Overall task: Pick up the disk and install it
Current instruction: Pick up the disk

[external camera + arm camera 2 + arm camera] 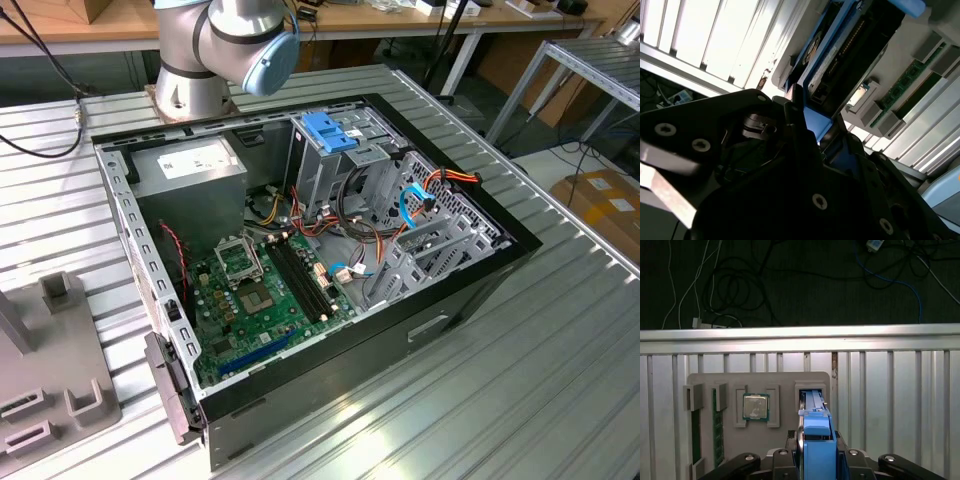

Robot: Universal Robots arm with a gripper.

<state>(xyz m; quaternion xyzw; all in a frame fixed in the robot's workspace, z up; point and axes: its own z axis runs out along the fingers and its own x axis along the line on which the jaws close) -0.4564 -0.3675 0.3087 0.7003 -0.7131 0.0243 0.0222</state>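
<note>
Gripper (pixel 817 446) closed on the disk (pixel 815 415), fingers on its blue carrier. Disk stands on edge at a slot in the grey tray (pixel 785 382), beside a processor chip (pixel 756 406). In the exterior view the tray sits left, the open computer case (pixel 450 310) right.

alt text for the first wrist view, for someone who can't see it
A black robot gripper grips the blue plastic carrier frame of a flat silver-metal disk standing edge-up in a slot of a grey parts tray. The tray, on a ribbed metal table, also holds a square silver processor chip and green memory sticks.
</note>
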